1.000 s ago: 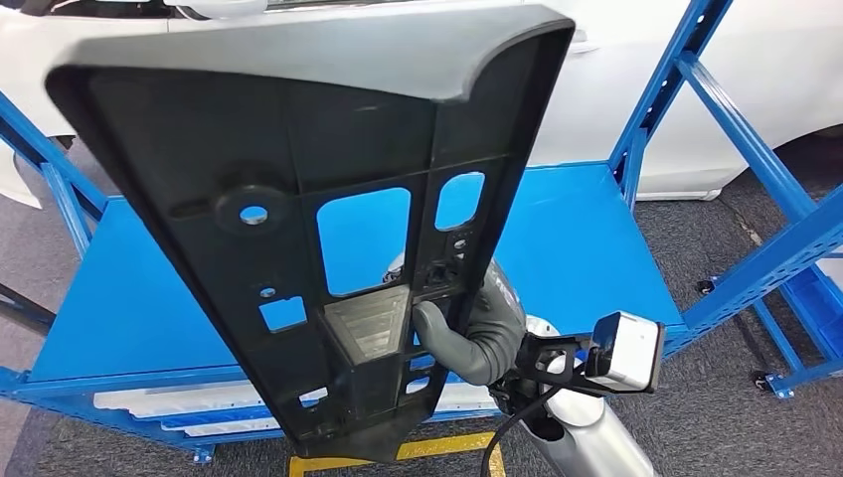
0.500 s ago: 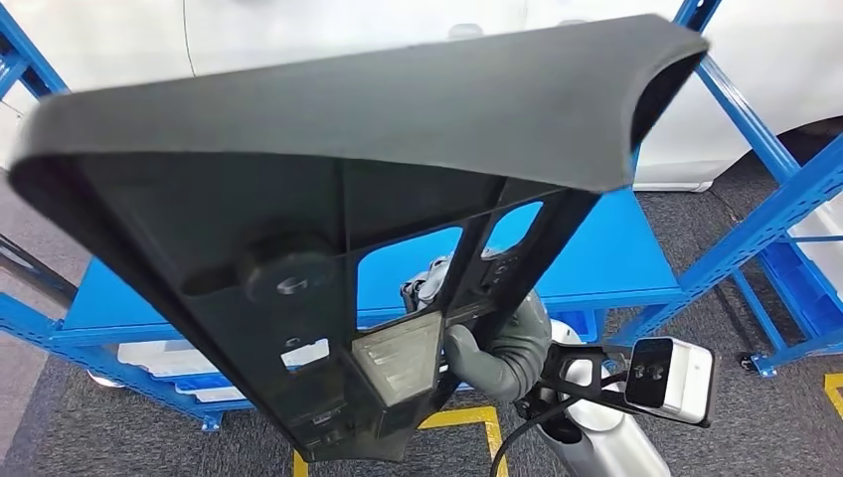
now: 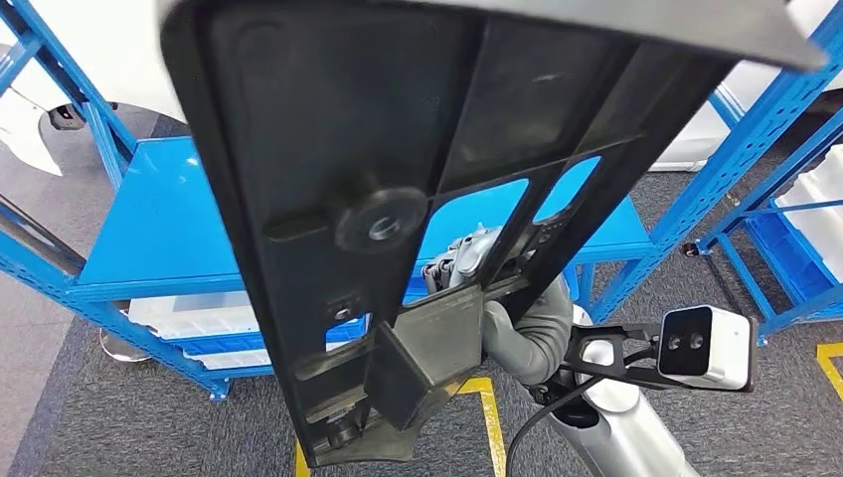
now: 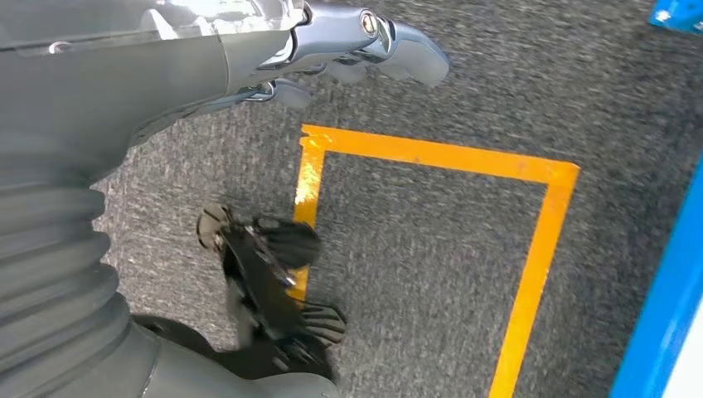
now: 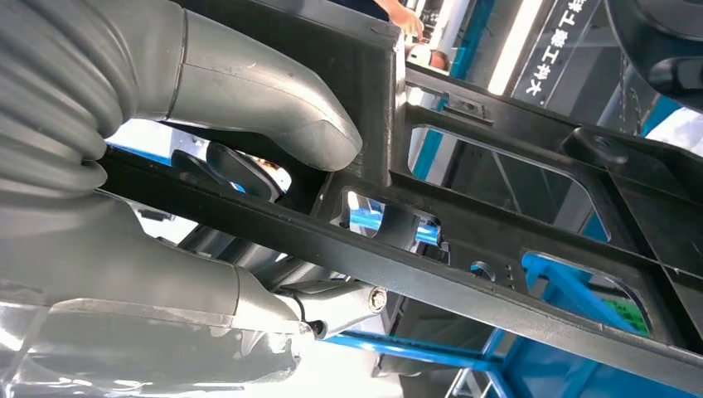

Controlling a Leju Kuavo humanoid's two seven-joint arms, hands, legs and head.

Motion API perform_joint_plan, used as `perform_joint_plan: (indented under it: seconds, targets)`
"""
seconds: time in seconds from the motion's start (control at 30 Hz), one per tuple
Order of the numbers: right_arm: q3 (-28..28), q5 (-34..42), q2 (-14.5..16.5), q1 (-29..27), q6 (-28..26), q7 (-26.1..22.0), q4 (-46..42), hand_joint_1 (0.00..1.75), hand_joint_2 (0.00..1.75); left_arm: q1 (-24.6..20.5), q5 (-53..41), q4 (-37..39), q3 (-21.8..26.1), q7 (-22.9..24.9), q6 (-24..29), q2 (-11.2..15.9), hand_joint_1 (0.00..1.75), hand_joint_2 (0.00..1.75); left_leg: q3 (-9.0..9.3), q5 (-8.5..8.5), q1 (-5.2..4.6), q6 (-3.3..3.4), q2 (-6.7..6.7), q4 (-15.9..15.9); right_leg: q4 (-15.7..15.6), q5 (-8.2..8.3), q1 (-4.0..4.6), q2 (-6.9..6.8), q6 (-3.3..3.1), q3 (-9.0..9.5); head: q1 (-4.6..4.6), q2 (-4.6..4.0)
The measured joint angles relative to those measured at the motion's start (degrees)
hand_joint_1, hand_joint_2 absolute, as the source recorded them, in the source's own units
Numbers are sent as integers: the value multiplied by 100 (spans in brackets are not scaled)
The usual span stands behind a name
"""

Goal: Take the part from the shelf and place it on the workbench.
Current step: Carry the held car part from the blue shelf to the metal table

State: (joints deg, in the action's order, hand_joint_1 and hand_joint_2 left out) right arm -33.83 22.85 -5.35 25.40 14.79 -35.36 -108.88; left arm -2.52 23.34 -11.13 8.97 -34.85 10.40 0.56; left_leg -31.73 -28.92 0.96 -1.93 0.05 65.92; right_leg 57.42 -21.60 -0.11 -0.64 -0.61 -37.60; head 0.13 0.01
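A large black plastic part [image 3: 418,149], ribbed and pierced with cut-outs, is held up close in front of the head camera and hides much of the scene. My right hand [image 3: 517,333] grips its lower right edge, thumb on the near face and fingers behind. In the right wrist view the thumb [image 5: 273,91] presses on a rib of the part [image 5: 514,215]. My left hand [image 4: 332,41] hangs over the grey carpet with its fingers stretched out, holding nothing.
A blue shelf [image 3: 149,238] stands behind the part, with white parts [image 3: 189,313] on its lower level. More blue racking [image 3: 756,129] rises on the right. Yellow tape [image 4: 530,174] marks a square on the carpet.
The whole view has swung, so the camera has moved. The part now sits higher and closer to the camera. My right hand still grips it.
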Motion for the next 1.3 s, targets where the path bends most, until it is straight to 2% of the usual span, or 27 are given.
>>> perform_joint_plan:
  seconds: [0.07, 0.1, 0.17, 0.2, 0.23, 0.3, 0.33, 0.37, 0.4, 0.43, 0.47, 0.53, 0.57, 0.63, 0.7, 0.73, 0.83, 0.87, 0.9, 0.93, 1.0, 1.03, 1.1, 1.17, 1.2, 1.23, 1.3]
  targets:
    - [-1, 21, -11, 33, 21, -16, -1, 175, 175, -12, 18, 0, 22, -12, 14, 2, 0, 175, 462, -159, -18, 58, -15, -708, 60, 88, 12, -2, 60, -88, 0, 1]
    - [-2, 25, -14, 45, 31, -20, -1, 175, 175, -12, 22, 0, 31, -18, 22, 3, 0, 175, 525, -223, -32, 95, -25, -852, 63, 135, 17, -4, 92, -99, -6, 1]
    - [-5, 23, -16, 60, 50, -22, 5, 175, 175, 3, 45, 0, 56, -25, 46, -4, 0, 175, 440, -140, -27, 180, -24, -875, 59, 195, 4, 2, 158, -128, -24, 1]
    - [-5, 17, -18, 63, 58, -21, 13, 175, 175, 5, 55, 0, 69, -15, 61, -9, 0, 175, 377, -73, -19, 226, -13, -873, 121, 93, -6, 12, 189, -175, -22, 1]
    - [-4, 8, -19, 64, 66, -17, 24, 175, 175, 7, 64, 0, 84, 4, 80, -15, 0, 175, 301, 4, -11, 265, 0, -879, 280, -120, -18, 22, 221, -246, -14, 0]
    - [5, -12, -22, 70, 85, -20, 60, 175, 175, 8, 61, 0, 99, 94, 131, -19, 0, 175, 118, 161, -6, 306, 15, -872, 960, -754, -37, 32, 271, -432, 4, -1]
    - [14, -19, -30, 72, 100, -31, 85, 175, 175, 14, 53, 0, 102, 158, 158, -19, 0, 175, 23, 237, -7, 309, 17, -866, 1362, -971, -43, 32, 289, -503, 7, -1]
    - [26, -22, -45, 73, 122, -46, 113, 175, 175, 21, 36, 0, 103, 245, 201, -19, 0, 175, -77, 310, -8, 307, 18, -857, 1673, -1045, -47, 32, 299, -520, 8, -1]
    - [40, -23, -70, 74, 147, -68, 143, 175, 175, 27, 12, 0, 104, 353, 259, -19, 0, 175, -171, 376, -9, 301, 18, -846, 1806, -980, -50, 33, 299, -453, 8, -1]
    - [58, -22, -106, 74, 170, -96, 168, 175, 175, 34, -15, 0, 104, 485, 340, -19, 0, 175, -259, 436, -9, 291, 16, -835, 1716, -834, -51, 34, 286, -282, 8, -1]
    - [82, -13, -156, 76, 188, -129, 189, 175, 175, 41, -44, 0, 104, 653, 452, -19, 0, 175, -336, 493, -10, 278, 12, -823, 1415, -692, -50, 36, 262, -6, 8, -1]
    - [159, 37, -294, 95, 204, -200, 208, 175, 175, 69, -84, 0, 105, 985, 701, -16, 0, 175, -442, 595, -23, 235, 1, -807, 504, -685, -27, 45, 194, 658, 5, -1]
    - [213, 74, -378, 102, 214, -231, 212, 175, 175, 92, -92, 1, 109, 1106, 811, -8, 0, 175, -463, 648, -25, 207, -2, -813, 163, -736, -7, 49, 164, 877, 6, -1]
    - [332, 119, -532, 95, 249, -272, 213, 175, 175, 154, -93, 2, 126, 1221, 963, 20, 0, 175, -481, 761, -19, 138, -4, -852, -110, -768, 24, 50, 113, 988, 21, -1]
    - [414, 68, -616, 33, 271, -287, 205, 175, 175, 213, -90, 2, 151, 1247, 1024, 56, 0, 175, -529, 709, -7, 78, -7, -821, -143, -651, 11, 29, 26, 913, 35, -1]
    - [431, 11, -627, -14, 268, -288, 188, 175, 175, 238, -90, 2, 165, 1243, 1032, 72, 0, 175, -589, 526, -5, 56, -9, -675, -159, -583, 0, 17, -22, 856, 22, -1]
    - [438, -148, -629, -162, 254, -279, 116, 175, 175, 267, -90, 2, 208, 1219, 1032, 114, 0, 175, -876, -309, 1, 10, -8, 387, -150, -387, 11, 2, -92, 617, -13, -1]
    - [437, -172, -629, -201, 250, -275, 101, 175, 175, 268, -90, 2, 218, 1215, 1032, 121, 0, 175, -922, -416, 1, 2, -8, 723, -137, -323, 21, -1, -96, 525, -13, -1]
    - [437, -184, -628, -231, 246, -272, 91, 175, 175, 269, -90, 2, 225, 1212, 1032, 125, 0, 175, -890, -377, 1, 1, -8, 899, -118, -261, 31, -3, -95, 430, -15, -1]
    - [437, -190, -628, -252, 241, -272, 80, 175, 175, 270, -90, 2, 229, 1209, 1032, 128, 0, 175, -751, -228, 0, 10, -8, 857, -93, -203, 39, -2, -91, 331, -14, -1]
    - [439, -193, -628, -273, 238, -272, 51, 175, 175, 264, -90, 2, 232, 1206, 1029, 142, 0, 175, -196, 23, -9, 59, -8, 216, -31, -99, 51, 3, -70, 150, -15, -1]
    - [443, -195, -629, -278, 239, -272, 31, 175, 175, 257, -91, 1, 233, 1199, 1018, 151, 0, 175, 131, 4, -22, 88, -9, -257, 1, -54, 59, 5, -49, 84, -13, -1]
    - [454, -222, -626, -295, 262, -281, -2, 175, 175, 248, -101, 0, 233, 1175, 974, 165, 0, 175, 491, -132, -62, 133, -13, -857, 18, 46, 57, -6, 10, 25, -14, -1]
    - [465, -292, -617, -321, 303, -303, -20, 175, 175, 243, -115, 0, 233, 1151, 928, 165, 0, 175, 477, -102, -72, 180, -9, -972, -2, 127, 44, -14, 78, 1, -19, -1]
    - [469, -326, -611, -333, 329, -313, -26, 175, 175, 237, -117, 0, 233, 1147, 918, 163, 0, 175, 440, -58, -62, 218, 0, -990, 25, 90, 37, -4, 111, -30, -24, -1]
    - [475, -351, -602, -345, 359, -319, -29, 175, 175, 231, -117, 0, 235, 1150, 912, 162, 0, 175, 393, -5, -47, 259, 21, -1004, 134, -52, 30, 10, 141, -86, -13, -1]
    - [491, -369, -581, -369, 434, -314, -32, 175, 175, 226, -108, 0, 245, 1173, 912, 159, 0, 175, 281, 109, -37, 313, 62, -1011, 698, -563, 3, 34, 200, -284, 6, -1]
